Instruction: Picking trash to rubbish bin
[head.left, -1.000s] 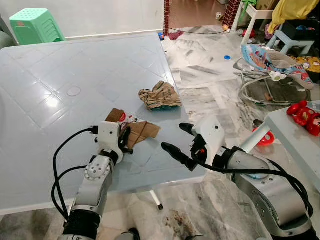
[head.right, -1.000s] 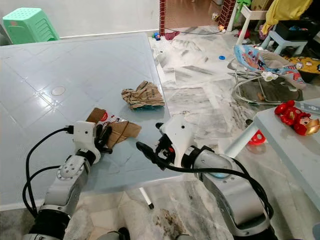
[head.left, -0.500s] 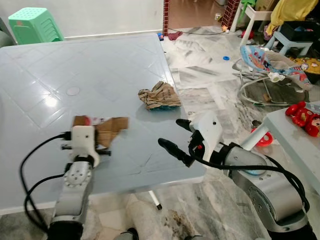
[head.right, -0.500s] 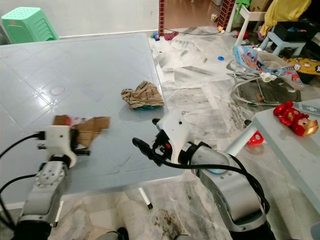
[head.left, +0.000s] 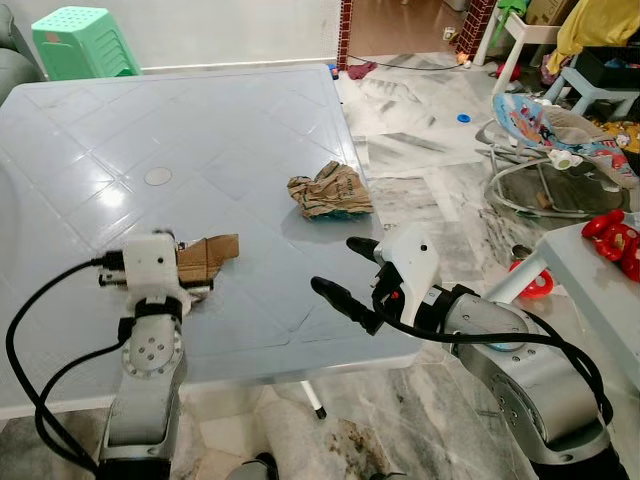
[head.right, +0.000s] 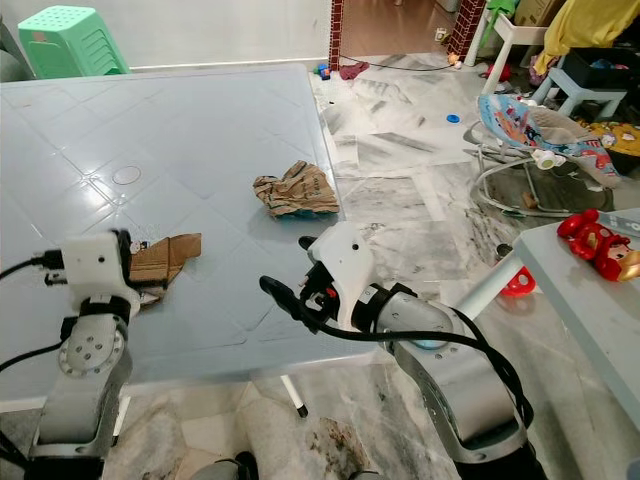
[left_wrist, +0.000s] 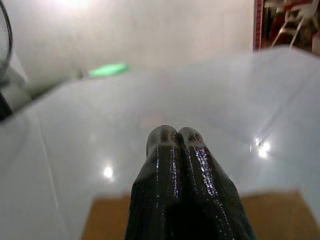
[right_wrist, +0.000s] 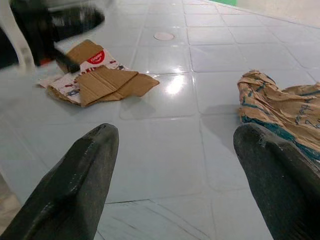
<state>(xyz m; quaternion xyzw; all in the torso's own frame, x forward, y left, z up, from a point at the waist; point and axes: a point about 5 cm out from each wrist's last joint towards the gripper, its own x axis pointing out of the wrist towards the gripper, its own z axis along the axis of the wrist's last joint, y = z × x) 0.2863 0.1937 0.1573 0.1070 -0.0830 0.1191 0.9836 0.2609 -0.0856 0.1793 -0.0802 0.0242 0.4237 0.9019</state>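
Nearest me, the left pincer (head.left: 190, 268), fingers together on the flattened cardboard scrap (head.left: 208, 255), had carried it leftward above the pale surface (head.left: 90, 150), so the pickup looked underway. The right pincer (head.left: 345, 275) hung spread and empty near the front edge, while the crumpled brown paper bag (head.left: 328, 190) lay beyond, untouched.

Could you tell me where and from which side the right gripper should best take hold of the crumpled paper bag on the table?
Probably the raised ridge of folds along the top of the crumpled paper bag, coming from the table's near edge with the open right gripper. The bag lies free on the table, its creases standing up in a bulky bundle, so the fingers can likely straddle one and pinch it.
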